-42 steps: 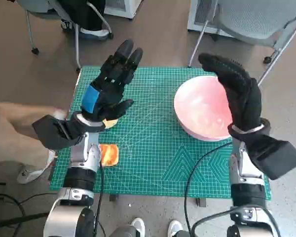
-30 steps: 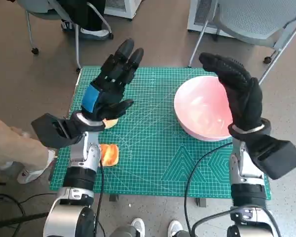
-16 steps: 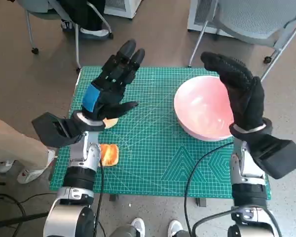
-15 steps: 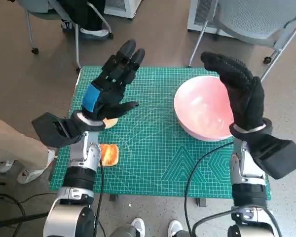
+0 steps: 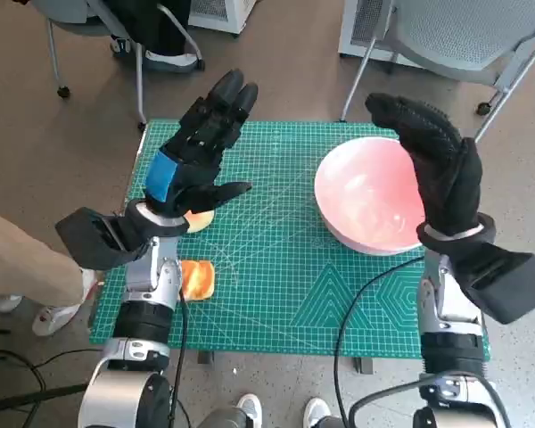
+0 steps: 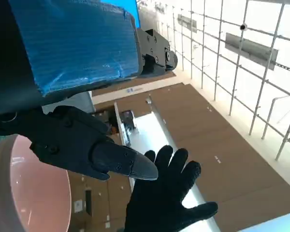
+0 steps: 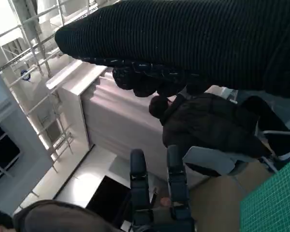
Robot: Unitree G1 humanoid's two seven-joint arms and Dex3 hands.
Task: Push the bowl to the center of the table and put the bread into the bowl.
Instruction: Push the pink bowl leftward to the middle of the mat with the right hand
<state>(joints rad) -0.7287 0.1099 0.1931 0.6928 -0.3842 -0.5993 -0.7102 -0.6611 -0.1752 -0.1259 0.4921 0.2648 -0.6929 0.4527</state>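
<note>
A pale pink bowl (image 5: 370,201) stands on the right part of the green mat (image 5: 276,259); its rim also shows in the left wrist view (image 6: 19,193). My right hand (image 5: 432,165) is raised above the bowl's far right side, fingers spread, holding nothing. One piece of bread (image 5: 196,279) lies near the mat's front left edge. A second, rounder piece (image 5: 199,219) peeks out from under my left hand (image 5: 192,160), which hovers open above the mat's left side. The left wrist view shows the gloved right hand (image 6: 166,203) with fingers apart.
A grey chair (image 5: 464,45) stands behind the table on the right, another chair (image 5: 116,36) at the back left. A person's leg in beige (image 5: 27,263) is at the left, by the table's front corner. A seated person (image 7: 208,130) shows in the right wrist view.
Both hands have stayed raised and nearly still. The person's leg at the left has shifted.
</note>
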